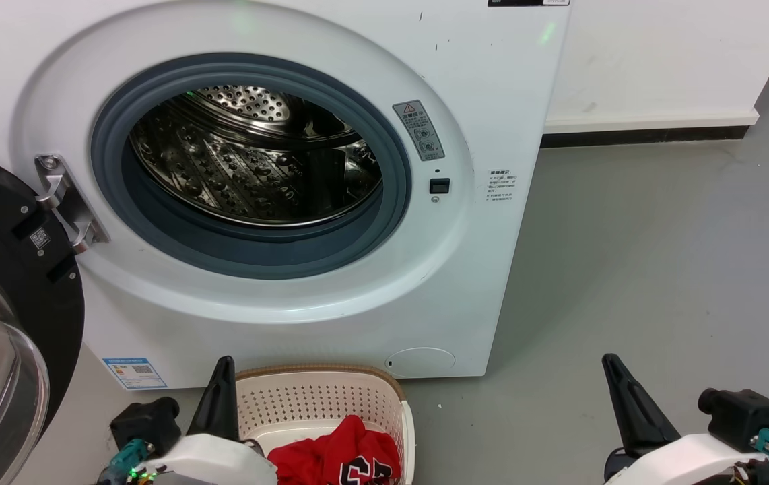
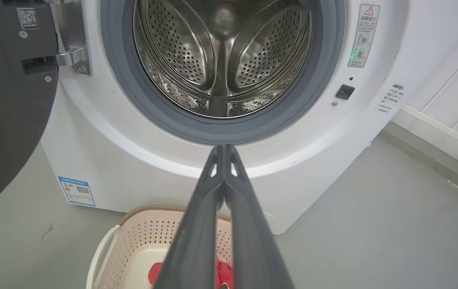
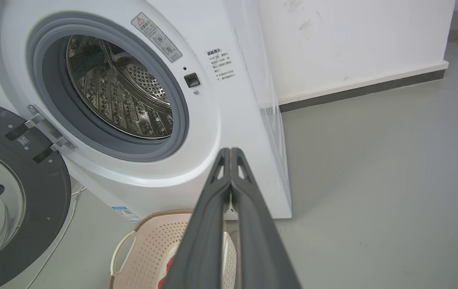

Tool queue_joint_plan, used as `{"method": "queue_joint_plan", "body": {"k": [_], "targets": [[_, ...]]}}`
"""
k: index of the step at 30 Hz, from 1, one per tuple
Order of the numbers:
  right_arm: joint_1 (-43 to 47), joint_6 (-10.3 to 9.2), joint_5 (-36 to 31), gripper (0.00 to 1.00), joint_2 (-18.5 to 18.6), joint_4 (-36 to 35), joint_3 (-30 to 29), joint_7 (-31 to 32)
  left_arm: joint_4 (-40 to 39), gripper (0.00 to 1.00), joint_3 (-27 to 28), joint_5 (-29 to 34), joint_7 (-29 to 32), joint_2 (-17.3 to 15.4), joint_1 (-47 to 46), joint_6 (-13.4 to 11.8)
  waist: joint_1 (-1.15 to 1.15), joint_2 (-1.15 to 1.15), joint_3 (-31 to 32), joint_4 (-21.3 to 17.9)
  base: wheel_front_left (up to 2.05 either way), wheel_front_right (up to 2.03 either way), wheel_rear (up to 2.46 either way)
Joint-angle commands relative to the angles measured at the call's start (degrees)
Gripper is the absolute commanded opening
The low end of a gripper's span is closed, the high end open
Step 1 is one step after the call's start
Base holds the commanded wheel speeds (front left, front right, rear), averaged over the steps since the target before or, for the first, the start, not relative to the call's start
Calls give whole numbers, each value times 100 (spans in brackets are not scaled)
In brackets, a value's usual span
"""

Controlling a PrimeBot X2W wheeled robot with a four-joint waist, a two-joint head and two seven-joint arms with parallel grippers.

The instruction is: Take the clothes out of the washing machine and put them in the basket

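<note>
Grey floor (image 1: pixel 627 269) carries the basket (image 1: pixel 317 397) holding the clothes (image 1: pixel 337 455) before the washing machine (image 1: pixel 479 81), left claw (image 2: pixel 224 147) and right claw (image 3: pixel 230 149) pressed together, empty; the grey door rim (image 1: pixel 250 256) might hide a missed garment.

Item one, lower left of my head feed: left gripper (image 1: pixel 225 367), long black tapering fingers (image 1: pixel 219 404) on a glossy white wrist shell (image 1: pixel 213 461); black boxy connector (image 1: pixel 149 421) with teal cable plug (image 1: pixel 125 455), tiny green lights (image 1: pixel 135 475) beside it. Item two, lower right: right gripper (image 1: pixel 610 364), same build. My wrist feeds show matt charcoal fingers with triangular cut-outs (image 2: pixel 213 170) near the tips.
</note>
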State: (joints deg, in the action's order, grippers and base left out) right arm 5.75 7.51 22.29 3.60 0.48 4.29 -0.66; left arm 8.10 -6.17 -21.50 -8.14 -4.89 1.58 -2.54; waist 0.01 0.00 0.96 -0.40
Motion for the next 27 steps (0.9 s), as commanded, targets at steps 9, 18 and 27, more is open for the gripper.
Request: {"method": "queue_joint_plan", "body": {"k": [9,18,27], "targets": [[-322,-1,1097,0,87,131,-76,26,16,0,211,-1025,208,26,-277,154,0,0,-9,3,0,0,0],[-444,-1,1939,0,118,286,-141,60,91,0,354,-1830,377,50,-348,269,0,0,-19,6,0,0,0],[-555,-1,2698,0,138,428,-211,103,158,0,482,-2562,531,73,-424,372,0,0,-28,10,0,0,0]]}}
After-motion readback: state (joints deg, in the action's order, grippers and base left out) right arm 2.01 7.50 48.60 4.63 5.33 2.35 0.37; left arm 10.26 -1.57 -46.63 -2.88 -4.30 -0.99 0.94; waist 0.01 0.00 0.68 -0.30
